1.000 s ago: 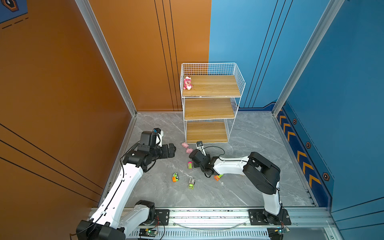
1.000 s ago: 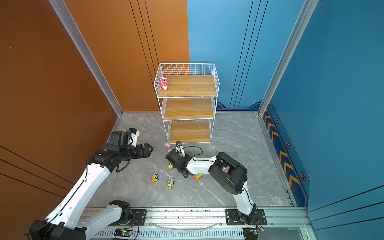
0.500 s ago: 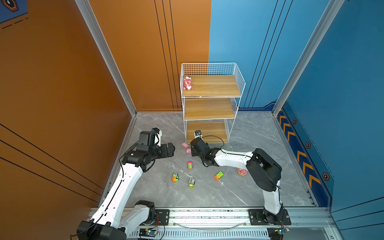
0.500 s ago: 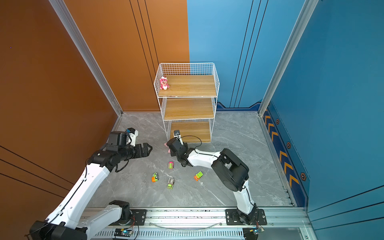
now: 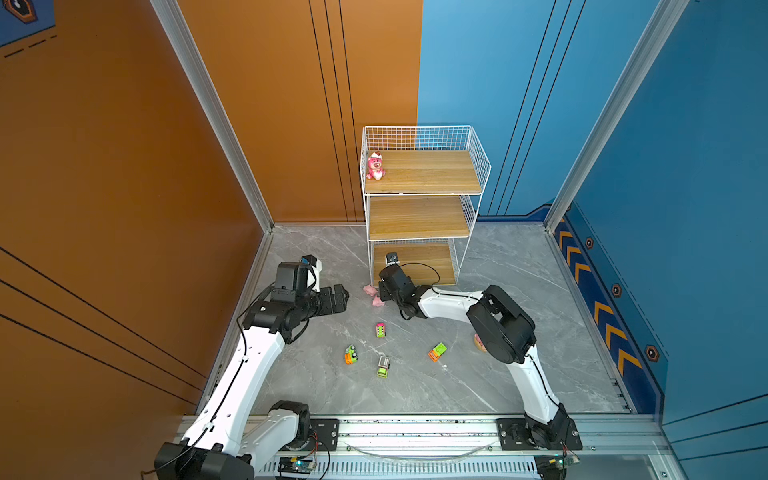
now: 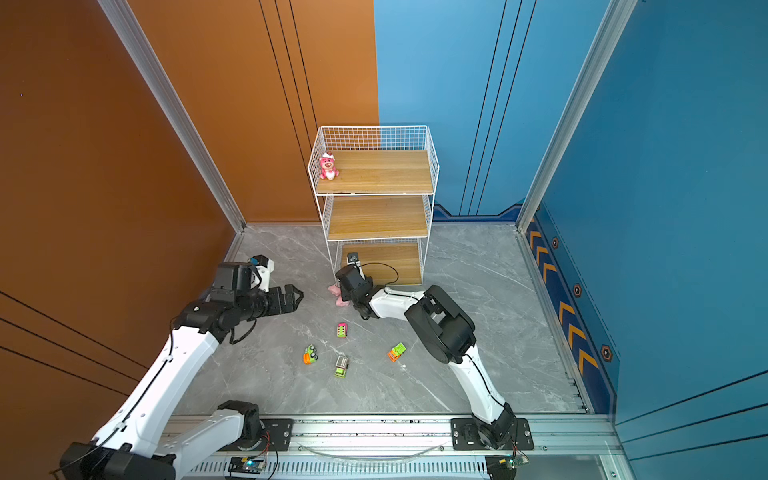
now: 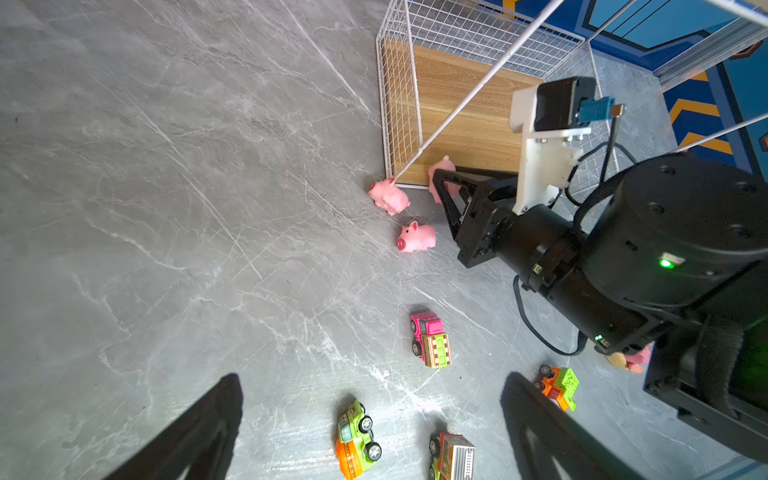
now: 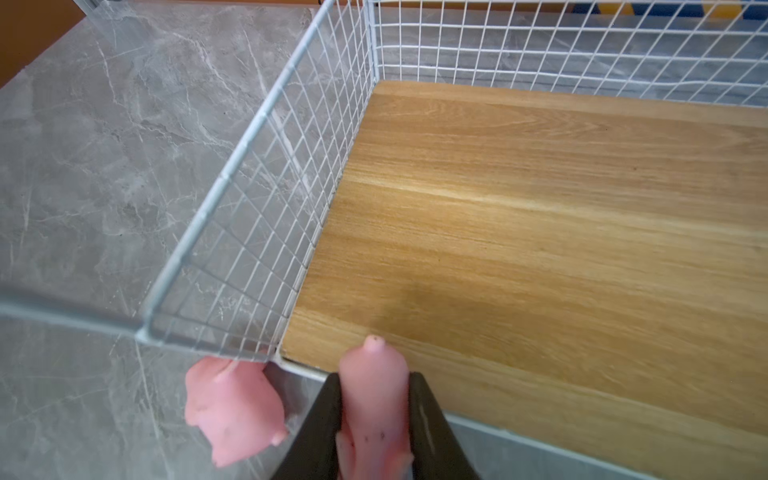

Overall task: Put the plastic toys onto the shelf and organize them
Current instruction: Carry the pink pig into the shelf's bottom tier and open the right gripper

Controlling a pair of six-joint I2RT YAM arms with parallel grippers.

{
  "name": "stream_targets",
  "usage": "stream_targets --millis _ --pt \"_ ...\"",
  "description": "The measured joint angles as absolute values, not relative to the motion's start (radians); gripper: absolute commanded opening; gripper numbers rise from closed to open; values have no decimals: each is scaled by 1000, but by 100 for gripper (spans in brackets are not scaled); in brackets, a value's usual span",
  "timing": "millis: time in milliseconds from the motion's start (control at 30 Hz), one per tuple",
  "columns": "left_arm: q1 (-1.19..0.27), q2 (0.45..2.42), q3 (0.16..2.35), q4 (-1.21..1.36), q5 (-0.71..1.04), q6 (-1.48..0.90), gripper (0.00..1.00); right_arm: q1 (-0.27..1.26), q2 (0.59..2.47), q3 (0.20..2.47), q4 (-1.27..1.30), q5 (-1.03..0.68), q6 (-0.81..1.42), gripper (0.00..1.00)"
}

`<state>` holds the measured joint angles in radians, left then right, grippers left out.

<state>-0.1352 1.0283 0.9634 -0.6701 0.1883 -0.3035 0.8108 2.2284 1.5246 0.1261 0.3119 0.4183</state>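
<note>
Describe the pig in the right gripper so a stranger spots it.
Find the white wire shelf and its bottom front left corner. Of three pink pigs there, only this pig is pinched in the right gripper; the others lie on the floor.

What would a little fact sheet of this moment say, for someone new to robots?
Shelf: three wooden boards, white wire sides
Top board: one pink bear
Right jaws: shut on a pig at the bottom board's front edge
Left jaws: open, empty
Floor: two pigs by the shelf's corner, four toy cars
</note>
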Motion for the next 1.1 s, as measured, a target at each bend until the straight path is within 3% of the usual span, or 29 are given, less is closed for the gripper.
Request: stream_targets --millis 667,1100 --pt "-124 1029 963 -670 189 -303 98 764 2402 1797 37 280 418 33" --pt "-122 1032 963 -670 189 -303 98 759 2417 1846 8 281 418 58"
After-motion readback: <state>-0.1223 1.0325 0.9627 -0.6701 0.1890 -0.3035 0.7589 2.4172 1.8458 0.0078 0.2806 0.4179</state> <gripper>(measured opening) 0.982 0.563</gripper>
